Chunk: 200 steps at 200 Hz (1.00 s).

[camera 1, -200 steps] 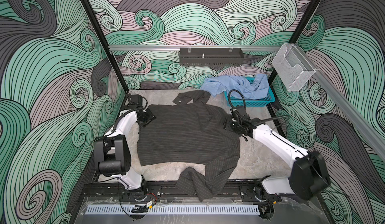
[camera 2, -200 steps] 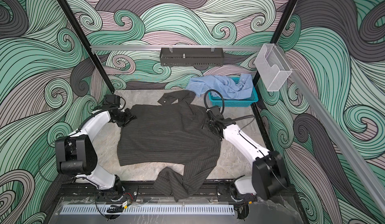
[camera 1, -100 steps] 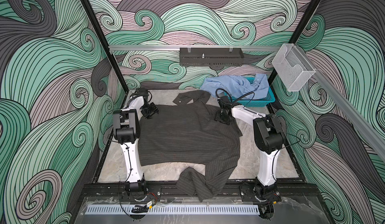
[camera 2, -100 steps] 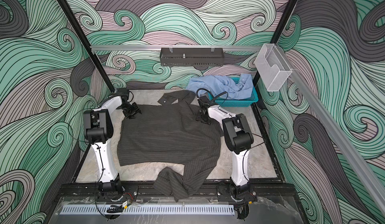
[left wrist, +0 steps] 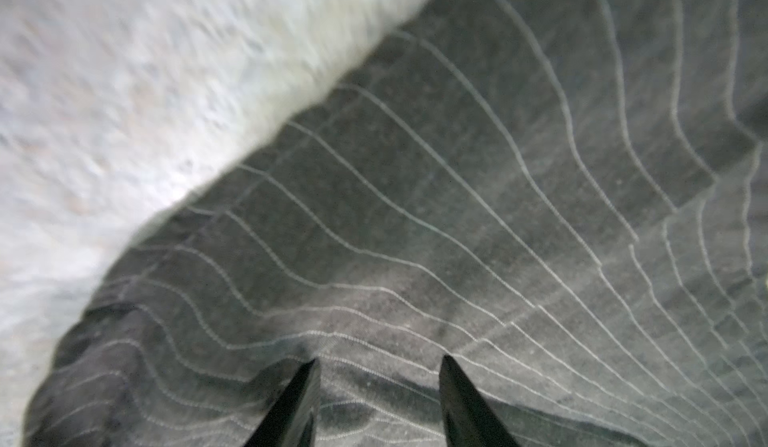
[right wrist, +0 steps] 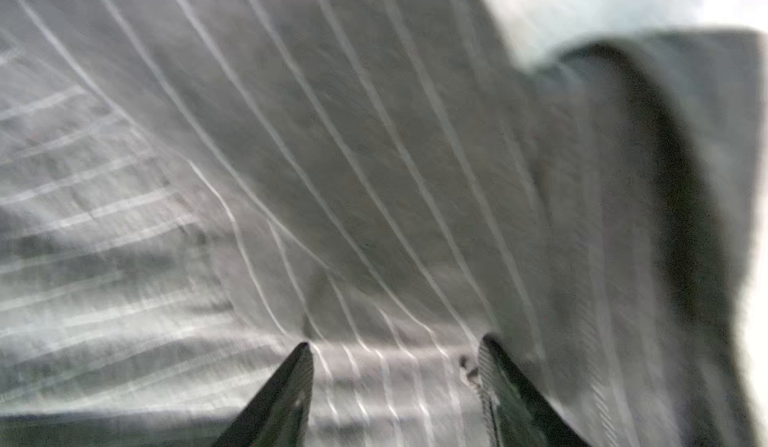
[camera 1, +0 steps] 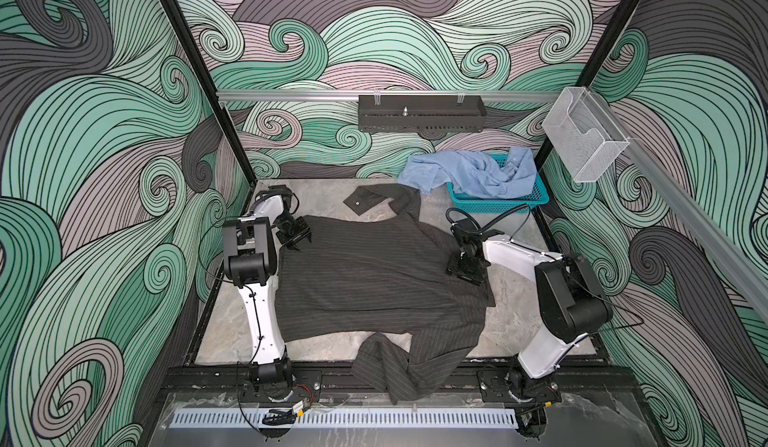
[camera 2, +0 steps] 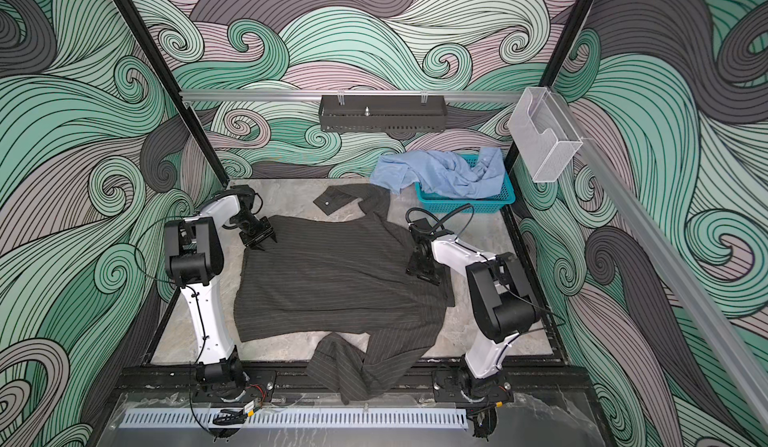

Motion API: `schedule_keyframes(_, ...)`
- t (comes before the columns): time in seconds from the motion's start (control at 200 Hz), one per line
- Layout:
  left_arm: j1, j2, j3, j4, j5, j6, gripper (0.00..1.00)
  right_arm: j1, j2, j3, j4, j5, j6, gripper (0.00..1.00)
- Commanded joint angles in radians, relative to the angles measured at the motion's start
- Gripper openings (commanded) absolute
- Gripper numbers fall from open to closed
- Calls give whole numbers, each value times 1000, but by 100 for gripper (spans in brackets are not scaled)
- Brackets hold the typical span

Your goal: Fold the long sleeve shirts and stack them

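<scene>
A dark charcoal pinstriped shirt lies spread over the middle of the table. One sleeve trails over the front edge, and the other ends in a cuff at the back. My left gripper hovers open at the shirt's far left corner, tips just above the cloth. My right gripper stands open on the shirt's right edge, with striped cloth between its tips. A light blue shirt is bunched in the basket.
The teal basket sits at the back right corner, with the blue cloth spilling over its left side. A black shelf hangs on the back rail. A wire mesh holder is fixed to the right rail.
The right gripper went toward the far collar, then came back nearer along the shirt's right edge. The left gripper stayed by the far left corner. Both elbows rose. The shirt has shifted slightly toward the front and right.
</scene>
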Motion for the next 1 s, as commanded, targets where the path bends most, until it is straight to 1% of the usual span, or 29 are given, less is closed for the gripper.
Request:
schedule_keyframes(0.0,0,-37,-12,-43,24,35,50,0,-46,79,-11,25,-23,71)
schedule_keyframes(0.045,-6,-48,-8,-38,38,35,50,-3,-35,133,-18,47,-40,73)
schedule_keyframes(0.135,-19,-52,17,-33,50,30,50,-17,28,247,-22,62,-69,73)
schedule_keyframes(0.18,-22,-39,38,-43,51,30,50,-26,77,306,-21,64,-80,70)
schedule_keyframes(0.285,-22,-2,70,-60,52,30,49,-36,218,447,-24,53,-113,58)
schedule_keyframes(0.355,-21,15,71,-58,50,31,49,-36,303,538,-26,41,-120,56)
schedule_keyframes(0.41,-19,27,76,-68,47,37,49,-36,360,600,-35,14,-123,58)
schedule_keyframes(0.455,-18,34,85,-81,40,46,49,-34,393,651,-35,-12,-127,62)
schedule_keyframes(0.505,-13,30,89,-82,40,50,49,-26,420,698,-33,-12,-137,66)
schedule_keyframes(0.56,-11,19,90,-66,65,53,50,-25,442,746,-33,-11,-147,69)
schedule_keyframes(0.726,-38,-27,153,-50,120,70,52,-18,535,920,-32,-17,-160,72)
schedule_keyframes(0.826,-65,-70,156,-31,143,65,52,-6,644,1091,-66,1,-196,73)
schedule_keyframes(0.996,-94,-134,126,-10,163,57,52,3,871,1427,-167,-8,-186,74)
